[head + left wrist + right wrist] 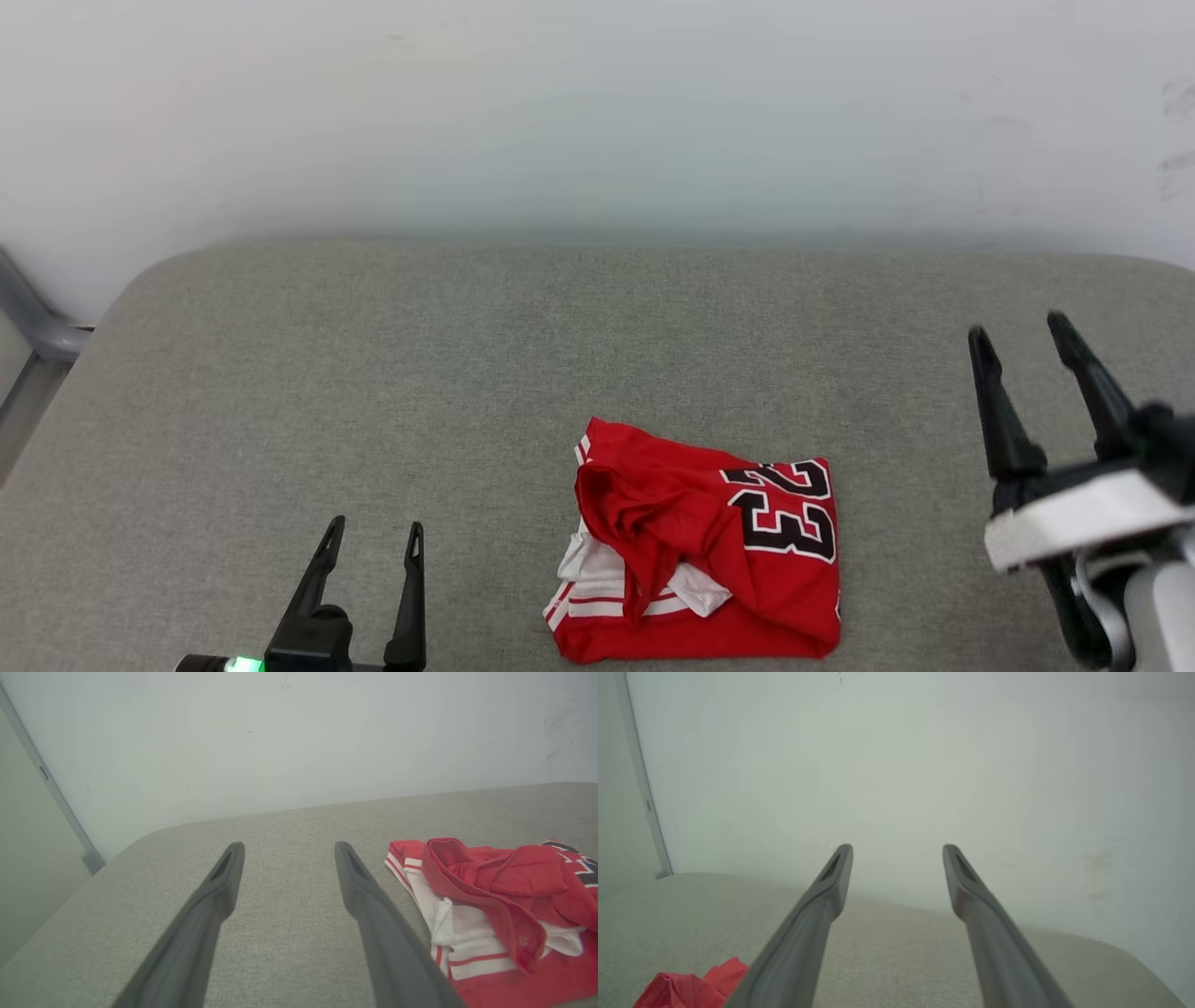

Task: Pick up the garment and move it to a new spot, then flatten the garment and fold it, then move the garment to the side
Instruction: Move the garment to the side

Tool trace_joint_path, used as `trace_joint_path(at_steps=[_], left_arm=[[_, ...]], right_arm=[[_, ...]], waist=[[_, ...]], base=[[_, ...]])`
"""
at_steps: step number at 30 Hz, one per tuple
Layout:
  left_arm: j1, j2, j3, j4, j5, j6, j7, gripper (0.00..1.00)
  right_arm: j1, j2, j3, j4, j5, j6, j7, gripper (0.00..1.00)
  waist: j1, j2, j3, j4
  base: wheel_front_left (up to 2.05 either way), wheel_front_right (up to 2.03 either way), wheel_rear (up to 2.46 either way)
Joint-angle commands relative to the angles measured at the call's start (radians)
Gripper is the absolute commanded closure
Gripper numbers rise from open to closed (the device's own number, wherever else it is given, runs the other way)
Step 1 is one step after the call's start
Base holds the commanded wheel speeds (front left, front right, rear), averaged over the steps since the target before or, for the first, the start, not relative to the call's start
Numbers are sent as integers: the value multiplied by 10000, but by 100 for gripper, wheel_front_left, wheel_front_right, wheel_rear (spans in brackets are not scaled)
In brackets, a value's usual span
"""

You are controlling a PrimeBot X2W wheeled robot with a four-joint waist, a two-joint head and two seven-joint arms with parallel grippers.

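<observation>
Fingers of left gripper point(375, 527) spread wide apart, clamped on nothing, poised over grey padded surface point(373, 373) at lower left of head view. To its right, apart from it: the garment point(709, 551), lying in a rumpled red bundle on the padding, black "23" facing up, white sleeve and striped trim poking out at the near left edge. Farther right, right gripper point(1018, 329), likewise spread and empty, well apart from the bundle. Beyond, pale wall point(597, 112).
</observation>
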Motion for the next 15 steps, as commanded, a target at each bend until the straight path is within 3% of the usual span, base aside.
trace_joint_path(at_steps=[1,9,15], left_arm=[[-103,-6,-2,10,22,-19,-46,0],[-247,-87,-62,73,25,-21,-46,0],[-370,-132,-114,84,36,-72,-46,0]], right_arm=[[-348,-127,165,101,361,-9,425,0],[-1980,-1842,2119,550,2557,-9,4690,0],[-2389,-2588,3299,1038,3857,-9,7428,0]], waist=[[0,-1,46,25],[0,-1,232,193],[0,-1,407,332]], base=[[0,0,0],[0,0,0],[0,0,0]])
